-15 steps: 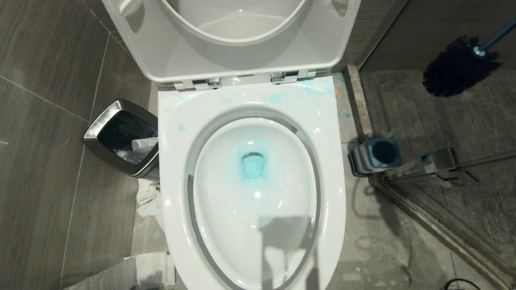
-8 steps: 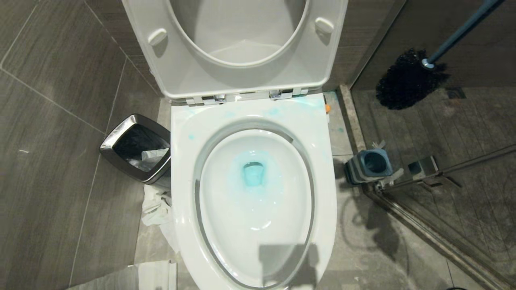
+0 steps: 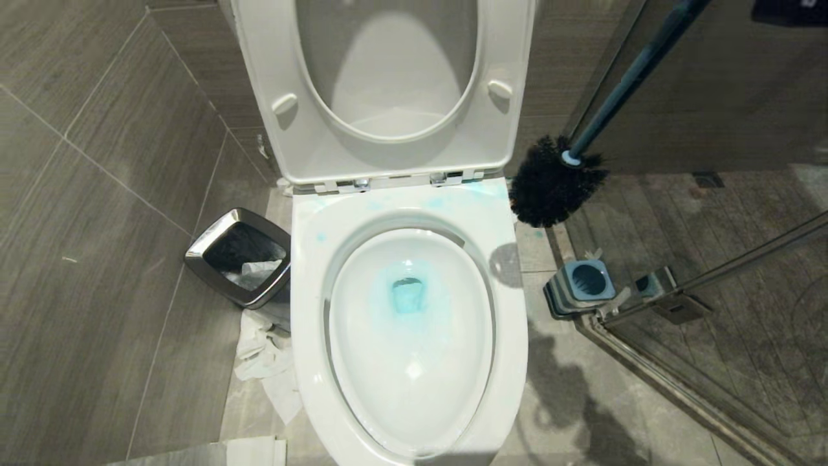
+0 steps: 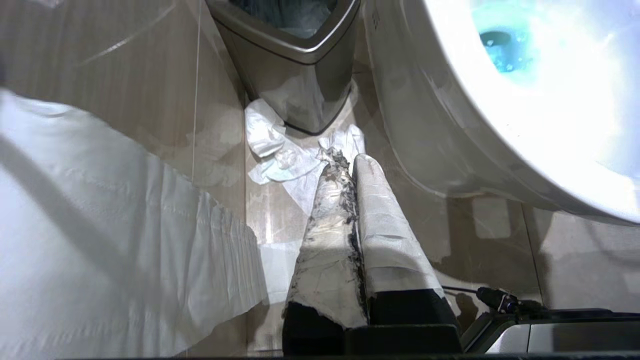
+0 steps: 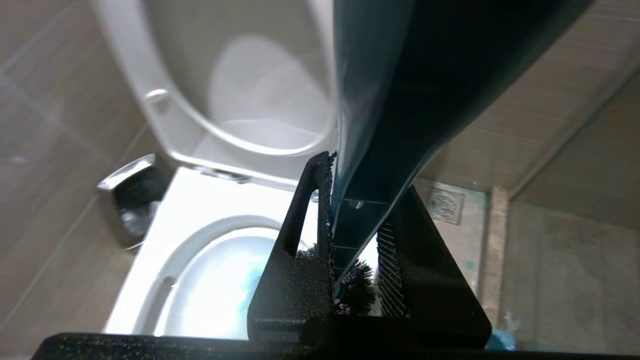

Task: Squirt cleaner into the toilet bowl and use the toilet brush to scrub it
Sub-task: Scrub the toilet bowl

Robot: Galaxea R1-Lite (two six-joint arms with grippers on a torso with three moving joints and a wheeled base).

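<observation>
The white toilet bowl (image 3: 310,272) fills the middle of the head view, seat and lid (image 3: 388,155) raised. Turquoise cleaner (image 3: 407,294) pools at the drain, and pale blue smears mark the back of the rim. The toilet brush hangs in the air, its black bristle head (image 3: 550,191) just off the bowl's back right corner, its slate-blue handle (image 3: 631,77) slanting up to the right. My right gripper (image 5: 365,175) is shut on that handle (image 5: 380,100), above the bowl. The brush's holder (image 3: 582,285) stands on the floor to the right. My left gripper (image 4: 350,160) is shut on nothing, low beside the bowl.
A chrome-rimmed waste bin (image 3: 239,259) stands left of the bowl, with crumpled paper (image 3: 265,362) on the floor by it. A glass shower door with a metal rail (image 3: 711,278) runs along the right. A white paper sheet (image 4: 100,225) hangs near my left gripper.
The head camera has moved, so the whole scene sits lower and smaller. The brush has swung left from over the shower floor to the bowl's back right corner. The left arm is still.
</observation>
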